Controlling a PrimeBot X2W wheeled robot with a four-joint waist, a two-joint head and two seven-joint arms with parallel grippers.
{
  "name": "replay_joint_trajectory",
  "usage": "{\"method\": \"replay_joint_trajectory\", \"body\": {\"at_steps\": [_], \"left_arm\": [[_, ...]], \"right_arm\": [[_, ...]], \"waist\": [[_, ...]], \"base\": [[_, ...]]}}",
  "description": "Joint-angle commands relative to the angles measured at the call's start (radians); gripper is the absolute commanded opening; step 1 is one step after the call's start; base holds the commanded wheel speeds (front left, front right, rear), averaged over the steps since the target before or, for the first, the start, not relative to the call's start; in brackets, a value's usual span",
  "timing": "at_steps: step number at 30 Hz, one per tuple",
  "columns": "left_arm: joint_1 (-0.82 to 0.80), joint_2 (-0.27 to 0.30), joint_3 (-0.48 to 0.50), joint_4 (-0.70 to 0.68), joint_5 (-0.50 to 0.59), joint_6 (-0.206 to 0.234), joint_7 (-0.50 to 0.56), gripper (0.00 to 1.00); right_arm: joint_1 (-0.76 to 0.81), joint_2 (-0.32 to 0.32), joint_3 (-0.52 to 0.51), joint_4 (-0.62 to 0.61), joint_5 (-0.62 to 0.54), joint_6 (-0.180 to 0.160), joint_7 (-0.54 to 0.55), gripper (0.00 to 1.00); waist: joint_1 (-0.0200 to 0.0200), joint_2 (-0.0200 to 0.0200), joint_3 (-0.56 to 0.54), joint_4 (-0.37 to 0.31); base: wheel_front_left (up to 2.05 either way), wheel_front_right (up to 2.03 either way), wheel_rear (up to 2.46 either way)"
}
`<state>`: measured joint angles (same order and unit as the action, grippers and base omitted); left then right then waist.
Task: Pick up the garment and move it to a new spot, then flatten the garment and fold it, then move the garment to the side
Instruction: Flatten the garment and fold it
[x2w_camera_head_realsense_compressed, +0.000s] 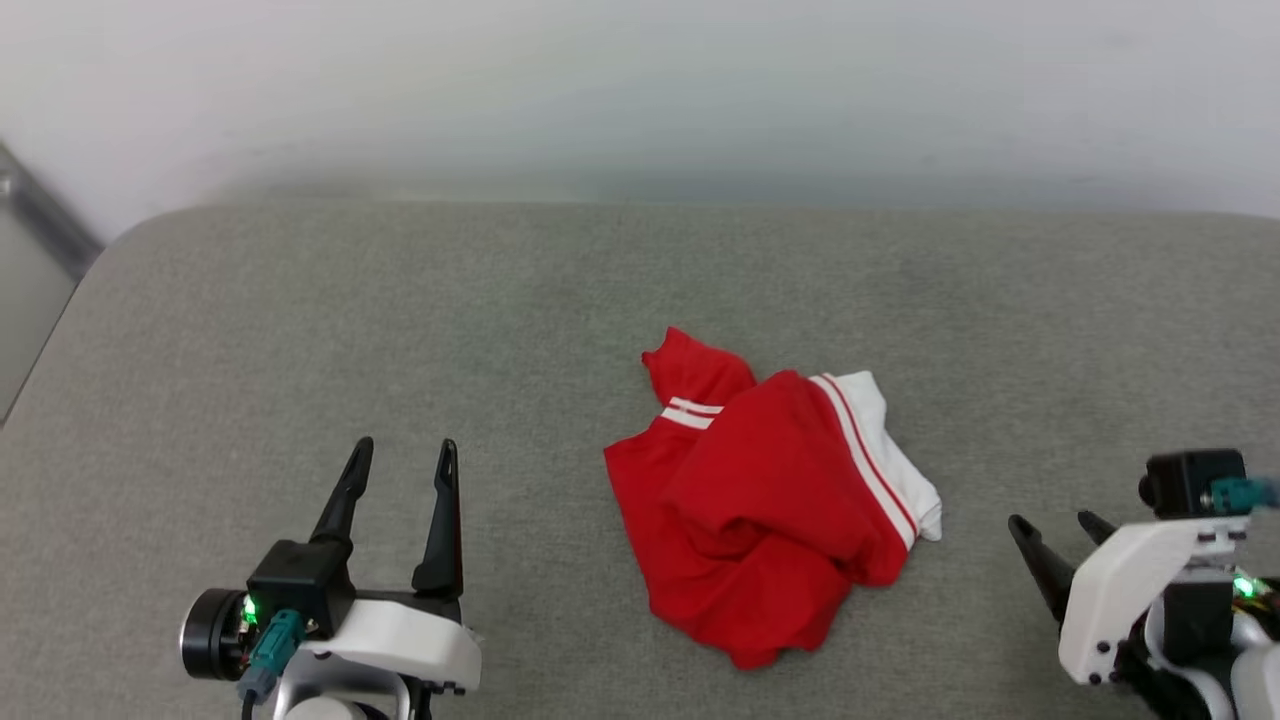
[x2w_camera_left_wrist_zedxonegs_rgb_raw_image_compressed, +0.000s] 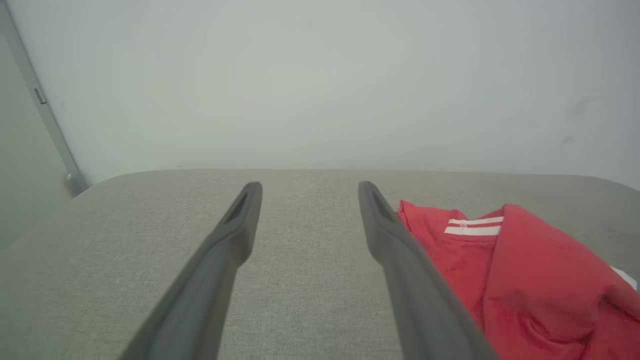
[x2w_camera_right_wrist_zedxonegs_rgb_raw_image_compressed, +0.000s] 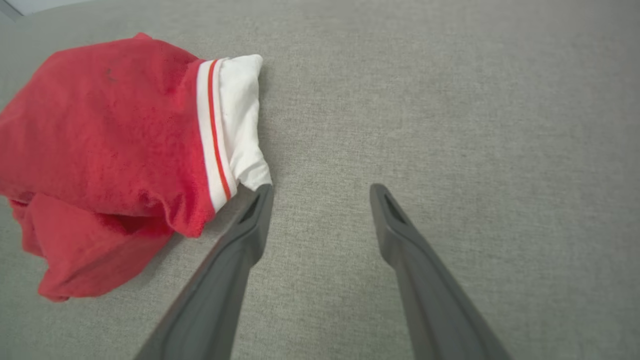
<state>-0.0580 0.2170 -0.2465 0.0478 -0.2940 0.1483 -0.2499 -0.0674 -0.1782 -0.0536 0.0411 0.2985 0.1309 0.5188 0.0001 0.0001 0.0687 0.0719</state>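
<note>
The garment (x2w_camera_head_realsense_compressed: 770, 505) lies crumpled in a heap on the grey cloth surface, red with a white sleeve and red-and-white stripe trim on its right side. My left gripper (x2w_camera_head_realsense_compressed: 405, 455) stands open to the garment's left, well apart from it, with nothing between its fingers. In the left wrist view the garment (x2w_camera_left_wrist_zedxonegs_rgb_raw_image_compressed: 525, 270) sits just right of the open left gripper (x2w_camera_left_wrist_zedxonegs_rgb_raw_image_compressed: 309, 187). My right gripper (x2w_camera_head_realsense_compressed: 1055, 525) is open at the lower right, apart from the cloth. In the right wrist view the white sleeve (x2w_camera_right_wrist_zedxonegs_rgb_raw_image_compressed: 240, 120) lies just beyond the left finger of the right gripper (x2w_camera_right_wrist_zedxonegs_rgb_raw_image_compressed: 320, 189).
The grey padded surface (x2w_camera_head_realsense_compressed: 300, 320) has a rounded far-left corner and ends at a pale wall (x2w_camera_head_realsense_compressed: 640, 90). A grey metal strip (x2w_camera_head_realsense_compressed: 40, 215) runs along the wall at the far left. Bare cloth surface lies on all sides of the garment.
</note>
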Motion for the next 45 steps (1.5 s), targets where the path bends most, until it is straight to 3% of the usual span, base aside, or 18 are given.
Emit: {"method": "replay_joint_trajectory", "body": {"at_steps": [1, 5, 14, 22, 23, 24, 36, 41, 45], "left_arm": [[-0.024, -0.004, 0.003, -0.01, 0.004, -0.001, -0.009, 1.0], [-0.045, -0.016, 0.001, -0.02, 0.009, -0.005, -0.012, 1.0], [-0.088, -0.053, 0.003, -0.022, 0.019, -0.015, -0.017, 1.0], [-0.096, -0.087, 0.02, -0.012, 0.032, -0.035, -0.016, 1.0], [-0.095, -0.091, 0.026, -0.01, 0.037, -0.041, -0.016, 1.0], [-0.096, -0.093, 0.029, -0.008, 0.037, -0.041, -0.016, 1.0], [-0.058, -0.085, 0.061, 0.019, 0.052, -0.061, -0.015, 1.0], [-0.044, -0.083, 0.065, 0.019, 0.054, -0.061, -0.015, 1.0], [-0.033, -0.076, 0.068, 0.022, 0.05, -0.061, -0.015, 1.0]], "right_arm": [[-0.041, -0.025, 0.02, 0.009, 0.027, 0.0, 0.076, 1.0], [-0.115, -0.072, 0.069, 0.024, 0.062, 0.0, 0.196, 1.0], [-0.24, -0.151, 0.176, 0.103, 0.096, 0.0, 0.284, 1.0], [-0.251, -0.177, 0.277, 0.232, 0.155, 0.0, 0.399, 1.0], [-0.251, -0.174, 0.291, 0.244, 0.169, 0.0, 0.405, 0.33], [-0.255, -0.174, 0.298, 0.248, 0.175, 0.0, 0.406, 0.0], [-0.323, -0.206, 0.208, 0.086, 0.098, 0.0, 0.256, 0.0], [-0.221, -0.205, 0.089, -0.024, 0.03, 0.0, 0.259, 0.0], [-0.087, -0.152, -0.012, -0.074, 0.003, 0.0, 0.278, 0.0]], "waist": [[-0.0001, -0.0001, 0.042, 0.038], [-0.0001, -0.0001, 0.081, 0.067], [-0.0001, -0.0001, 0.157, 0.112], [-0.0001, -0.0001, 0.18, 0.123], [-0.0001, -0.0001, 0.18, 0.121], [-0.0001, -0.0001, 0.179, 0.118], [-0.0001, -0.0001, 0.097, 0.018], [-0.0001, -0.0001, 0.076, -0.031], [-0.0001, -0.0001, 0.076, -0.063]], "base": [[0.0, 0.0, 0.0], [0.0, 0.0, 0.0], [0.0, 0.0, 0.0], [0.0, 0.0, 0.0], [0.0, 0.0, 0.0], [0.0, 0.0, 0.0], [0.0, 0.0, 0.0], [0.0, 0.0, 0.0], [0.0, 0.0, 0.0]]}}
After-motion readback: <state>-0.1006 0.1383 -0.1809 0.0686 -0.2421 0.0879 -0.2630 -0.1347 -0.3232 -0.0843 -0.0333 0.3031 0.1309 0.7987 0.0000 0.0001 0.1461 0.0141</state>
